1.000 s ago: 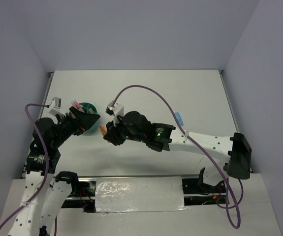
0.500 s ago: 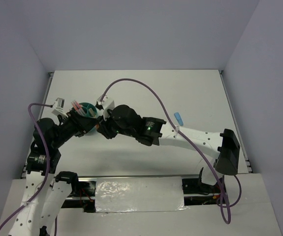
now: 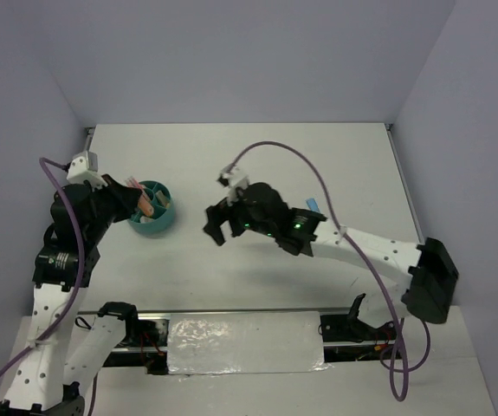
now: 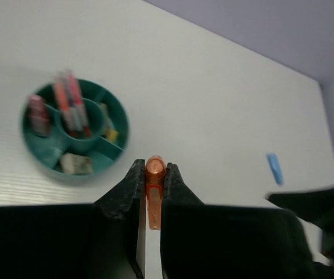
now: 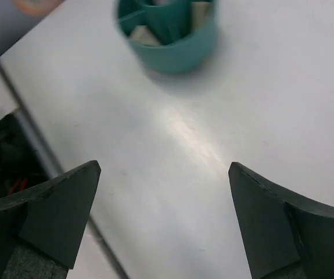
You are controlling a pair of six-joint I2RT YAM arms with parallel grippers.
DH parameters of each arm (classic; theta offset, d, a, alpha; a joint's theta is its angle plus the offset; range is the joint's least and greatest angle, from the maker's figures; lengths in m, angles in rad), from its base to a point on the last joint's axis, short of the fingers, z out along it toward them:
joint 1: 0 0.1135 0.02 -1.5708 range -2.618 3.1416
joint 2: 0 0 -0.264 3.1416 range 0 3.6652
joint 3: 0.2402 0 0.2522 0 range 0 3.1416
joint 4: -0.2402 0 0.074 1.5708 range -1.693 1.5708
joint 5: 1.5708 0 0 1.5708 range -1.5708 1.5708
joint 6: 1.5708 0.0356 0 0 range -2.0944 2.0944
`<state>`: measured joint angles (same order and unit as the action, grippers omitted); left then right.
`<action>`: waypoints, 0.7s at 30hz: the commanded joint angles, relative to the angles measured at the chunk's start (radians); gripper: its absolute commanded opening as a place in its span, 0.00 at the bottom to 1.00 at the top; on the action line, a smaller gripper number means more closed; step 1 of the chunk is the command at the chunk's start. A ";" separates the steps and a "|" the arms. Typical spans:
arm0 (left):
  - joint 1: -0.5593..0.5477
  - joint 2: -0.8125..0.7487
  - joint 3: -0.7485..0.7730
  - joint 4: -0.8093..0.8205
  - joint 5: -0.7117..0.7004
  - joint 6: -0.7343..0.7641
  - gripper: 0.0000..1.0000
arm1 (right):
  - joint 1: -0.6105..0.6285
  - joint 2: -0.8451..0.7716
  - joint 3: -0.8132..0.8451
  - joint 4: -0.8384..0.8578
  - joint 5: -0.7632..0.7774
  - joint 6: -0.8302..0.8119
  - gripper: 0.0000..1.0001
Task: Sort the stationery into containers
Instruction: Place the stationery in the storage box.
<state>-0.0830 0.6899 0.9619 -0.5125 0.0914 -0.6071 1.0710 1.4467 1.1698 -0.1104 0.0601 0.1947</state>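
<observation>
Currently clamps orange pen (image 4: 153, 203) in left gripper (image 4: 153, 172), near teal organiser (image 5: 172, 55) stocked with pens (image 4: 68, 104); holds right gripper (image 5: 164, 171) spread wide above worktop (image 5: 172, 128), between organiser and blue eraser (image 4: 275, 168).

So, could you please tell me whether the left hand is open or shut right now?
Shut on the orange pen: the left wrist view shows the left hand pinching it from both sides, with no gap visible.
</observation>
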 commanded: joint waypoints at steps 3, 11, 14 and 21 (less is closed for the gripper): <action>0.005 0.121 0.051 0.021 -0.502 0.139 0.00 | -0.207 -0.343 -0.266 0.106 -0.029 0.055 1.00; 0.038 0.287 0.006 0.203 -0.689 0.012 0.00 | -0.263 -0.617 -0.452 0.011 -0.029 -0.020 1.00; 0.045 0.316 -0.044 0.278 -0.716 0.001 0.00 | -0.270 -0.652 -0.481 -0.009 -0.023 -0.031 1.00; 0.080 0.393 -0.170 0.400 -0.690 -0.057 0.04 | -0.281 -0.715 -0.513 0.011 0.004 -0.034 1.00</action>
<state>-0.0147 1.0664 0.8215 -0.2279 -0.5819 -0.6170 0.7975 0.7666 0.6567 -0.1268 0.0536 0.1806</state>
